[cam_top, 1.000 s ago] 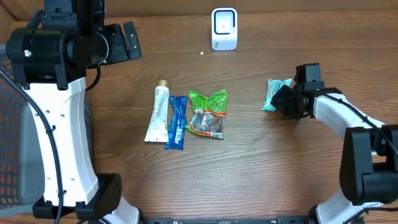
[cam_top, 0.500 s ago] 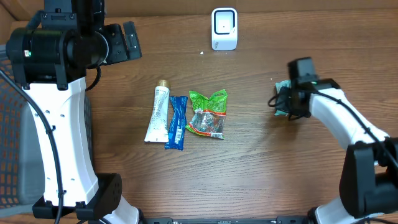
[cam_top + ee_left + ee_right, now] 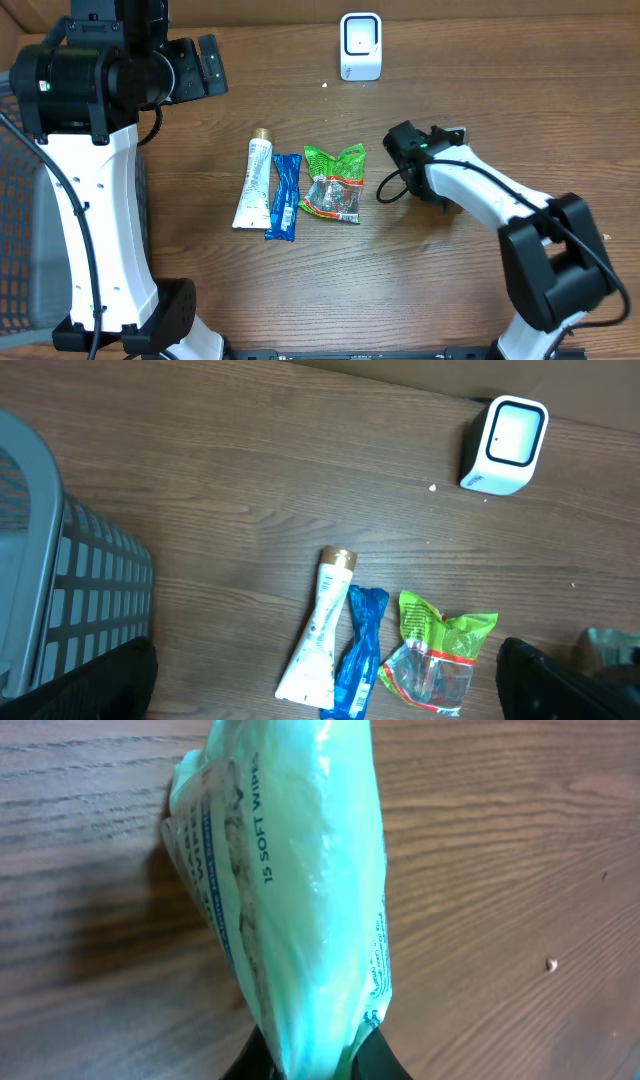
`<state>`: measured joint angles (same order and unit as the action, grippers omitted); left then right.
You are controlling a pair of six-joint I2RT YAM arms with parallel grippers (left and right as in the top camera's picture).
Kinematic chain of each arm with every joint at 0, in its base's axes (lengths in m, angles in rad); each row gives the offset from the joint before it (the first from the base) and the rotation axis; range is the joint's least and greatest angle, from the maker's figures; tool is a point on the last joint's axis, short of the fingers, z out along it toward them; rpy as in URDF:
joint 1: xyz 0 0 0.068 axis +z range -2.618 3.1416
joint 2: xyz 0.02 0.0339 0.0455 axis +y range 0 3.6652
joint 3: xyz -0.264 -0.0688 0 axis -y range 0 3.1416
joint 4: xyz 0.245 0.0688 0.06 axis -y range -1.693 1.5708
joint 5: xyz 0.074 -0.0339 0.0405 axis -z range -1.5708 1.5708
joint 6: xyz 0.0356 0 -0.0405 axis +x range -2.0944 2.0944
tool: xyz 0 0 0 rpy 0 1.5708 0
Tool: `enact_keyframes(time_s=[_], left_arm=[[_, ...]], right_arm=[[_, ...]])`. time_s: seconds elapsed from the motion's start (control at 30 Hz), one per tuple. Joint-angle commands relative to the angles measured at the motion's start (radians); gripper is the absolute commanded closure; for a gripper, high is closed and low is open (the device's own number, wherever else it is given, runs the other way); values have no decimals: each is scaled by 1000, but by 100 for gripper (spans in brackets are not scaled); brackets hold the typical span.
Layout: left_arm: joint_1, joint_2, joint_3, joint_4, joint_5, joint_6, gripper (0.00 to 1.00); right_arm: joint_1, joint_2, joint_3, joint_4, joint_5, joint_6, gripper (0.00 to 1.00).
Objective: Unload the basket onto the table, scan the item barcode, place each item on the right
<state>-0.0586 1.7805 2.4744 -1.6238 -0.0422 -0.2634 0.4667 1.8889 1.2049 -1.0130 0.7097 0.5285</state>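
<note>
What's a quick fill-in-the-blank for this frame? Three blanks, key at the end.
1. The right gripper is shut on a pale green plastic pack printed "15 SOFT ____".
2. Between the white plastic tube and the green-and-clear snack bag lies a ____ foil wrapper.
3. The left gripper, raised off the table, is ____ and holds nothing.

Missing words: wipes; blue; open.

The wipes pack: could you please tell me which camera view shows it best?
The right wrist view: the wipes pack fills the frame, its print readable, pinched by the right gripper. Overhead, the right arm hides all but a pale corner. The left wrist view catches only a blurred sliver at its right edge.
</note>
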Motion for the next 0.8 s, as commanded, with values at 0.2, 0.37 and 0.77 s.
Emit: enact_keyframes(time_s=[0.2,0.37,0.77], left_arm=[[-1,-2,-4,4,-10,-14,0],[-1,-2,-4,4,-10,-14,0],[-1,-2,-4,4,-10,-14,0]], right_arm=[[66,24,12,38,-125,-101,75],[120,24,12,20,-140,-116,49],[189,23,18,32,-352,-227,37]])
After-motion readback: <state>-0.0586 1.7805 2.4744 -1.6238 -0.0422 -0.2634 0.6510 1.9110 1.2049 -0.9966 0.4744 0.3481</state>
